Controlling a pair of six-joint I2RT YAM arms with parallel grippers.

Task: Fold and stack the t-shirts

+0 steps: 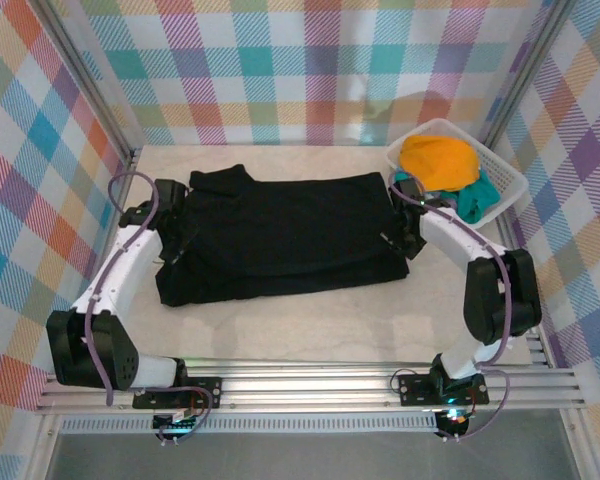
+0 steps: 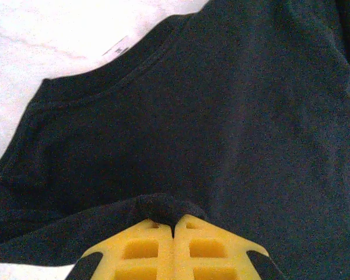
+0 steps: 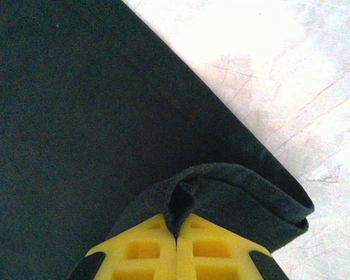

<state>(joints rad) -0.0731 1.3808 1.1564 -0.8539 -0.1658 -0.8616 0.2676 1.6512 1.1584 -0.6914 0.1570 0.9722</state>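
At left hand (image 2: pixel 174 224): pressed together, clamped on a raised pinch of black t-shirt (image 1: pixel 280 235) just below the collar (image 2: pixel 122 70). At right hand (image 3: pixel 176 224): likewise together, pinching a doubled hem corner at the opposite end.

Outward from both grips: lies flat on desk (image 1: pixel 310 330), spread between the two hands, long axis left to right, collar end at left hand, hem end at right hand. Extends inward from each grip toward the middle; neither hand nearer than the other. Judged set for a joint release.

Looks solid black, matte, soft, mostly smooth, with slight bunching at far left sleeve.

Beyond right hand: orange-yellow t-shirt (image 1: pixel 438 160) and teal t-shirt (image 1: pixel 475 200) heaped in white basket (image 1: pixel 510 180) at far right corner, not yet folded.
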